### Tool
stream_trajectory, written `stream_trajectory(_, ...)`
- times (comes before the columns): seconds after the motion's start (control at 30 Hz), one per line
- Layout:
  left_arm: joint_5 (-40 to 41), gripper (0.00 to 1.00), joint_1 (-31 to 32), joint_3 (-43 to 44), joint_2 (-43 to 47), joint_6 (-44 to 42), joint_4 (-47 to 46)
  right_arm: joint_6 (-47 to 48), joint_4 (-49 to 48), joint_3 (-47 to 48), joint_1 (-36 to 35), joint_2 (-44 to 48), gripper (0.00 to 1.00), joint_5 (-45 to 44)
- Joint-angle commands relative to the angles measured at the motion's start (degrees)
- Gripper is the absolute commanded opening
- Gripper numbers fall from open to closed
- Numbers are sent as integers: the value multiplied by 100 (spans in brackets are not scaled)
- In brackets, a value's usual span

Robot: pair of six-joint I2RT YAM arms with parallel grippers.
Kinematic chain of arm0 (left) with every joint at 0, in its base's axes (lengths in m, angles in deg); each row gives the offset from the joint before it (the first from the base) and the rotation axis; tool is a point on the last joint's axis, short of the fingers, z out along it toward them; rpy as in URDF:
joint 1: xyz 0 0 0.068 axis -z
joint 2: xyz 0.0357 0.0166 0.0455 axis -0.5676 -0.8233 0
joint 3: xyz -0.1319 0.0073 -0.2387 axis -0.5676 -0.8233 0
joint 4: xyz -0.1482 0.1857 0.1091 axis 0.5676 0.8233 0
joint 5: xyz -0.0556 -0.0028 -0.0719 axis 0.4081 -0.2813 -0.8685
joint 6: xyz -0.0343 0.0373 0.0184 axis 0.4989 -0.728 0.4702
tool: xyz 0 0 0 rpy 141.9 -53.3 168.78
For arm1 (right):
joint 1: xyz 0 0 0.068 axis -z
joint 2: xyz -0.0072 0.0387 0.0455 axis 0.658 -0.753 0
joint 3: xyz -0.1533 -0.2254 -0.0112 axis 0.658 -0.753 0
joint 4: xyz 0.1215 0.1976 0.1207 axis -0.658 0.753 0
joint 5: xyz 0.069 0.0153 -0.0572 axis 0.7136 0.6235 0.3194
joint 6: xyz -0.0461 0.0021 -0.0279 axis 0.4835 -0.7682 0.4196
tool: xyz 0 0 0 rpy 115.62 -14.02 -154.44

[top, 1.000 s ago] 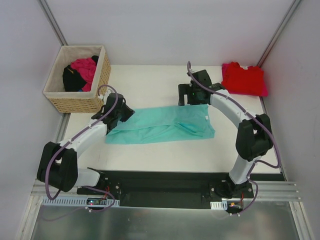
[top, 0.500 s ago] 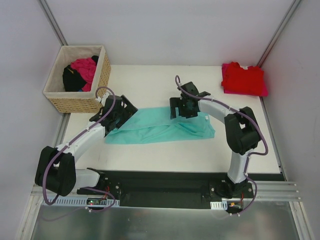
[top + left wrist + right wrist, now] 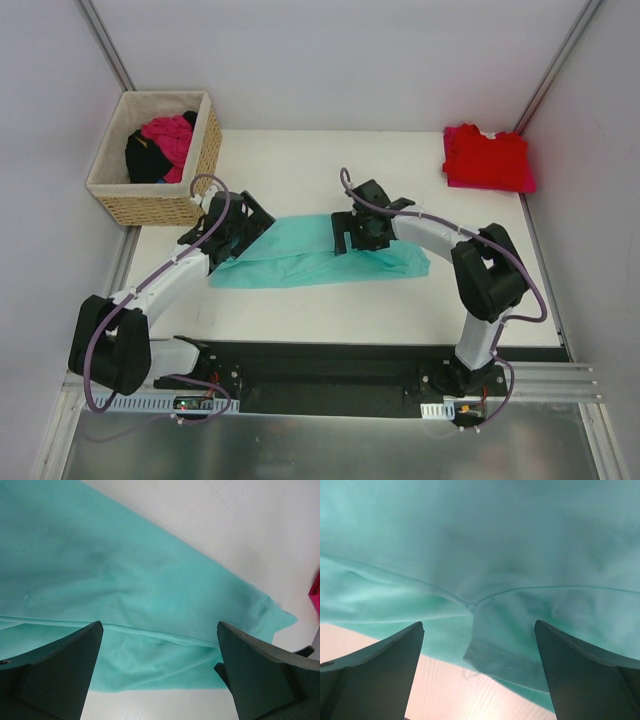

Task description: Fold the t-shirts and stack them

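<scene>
Woven basket (image 3: 150,208) at the far left corner of the table (image 3: 300,160), with a magenta-pink shirt (image 3: 170,135) and a black garment (image 3: 145,160) heaped inside, same as a second ago. Next rightward, left gripper (image 3: 243,222) over the left end of the teal t-shirt (image 3: 300,262): pinched shut a second ago, now spread wide with nothing held, in nearly the same spot. Teal t-shirt flat across the middle of the table as a long folded band, outline much as before. Right gripper (image 3: 353,232) wide open then and now, empty; a second ago at the shirt's far edge, now nearer and lower, over the band's right half. Red t-shirt (image 3: 487,158) folded at the far right corner, well apart, unmoved.

Only from the left wrist: dark fingers (image 3: 55,675) parted over the teal cloth, a fold line running between them, bare white table beyond, a pink-red sliver at the right edge too small to name. Only from the right wrist: fingers (image 3: 590,675) apart close above the teal, a stitched hem (image 3: 502,656) and a seam junction just below, a strip of table at the bottom. Contact with the cloth unclear in both. Only from overhead: basket, red t-shirt and both arms together.
</scene>
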Motion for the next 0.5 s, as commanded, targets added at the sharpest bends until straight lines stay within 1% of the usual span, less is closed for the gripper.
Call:
stream_trajectory(0.0, 132, 98, 47, -134, 266, 33, 101, -142, -12, -159, -248, 473, 97, -174)
stream_trajectory(0.27, 158, 97, 47, -292, 529, 68, 136, -300, 59, -431, -687, 780, 98, -368)
stream_trajectory(0.37, 211, 97, 47, -353, 609, 68, 153, -406, -81, -695, -854, 851, 98, -420)
stream_trajectory(0.47, 264, 97, 47, -415, 653, 59, 171, -519, -249, -950, -968, 720, 98, -438)
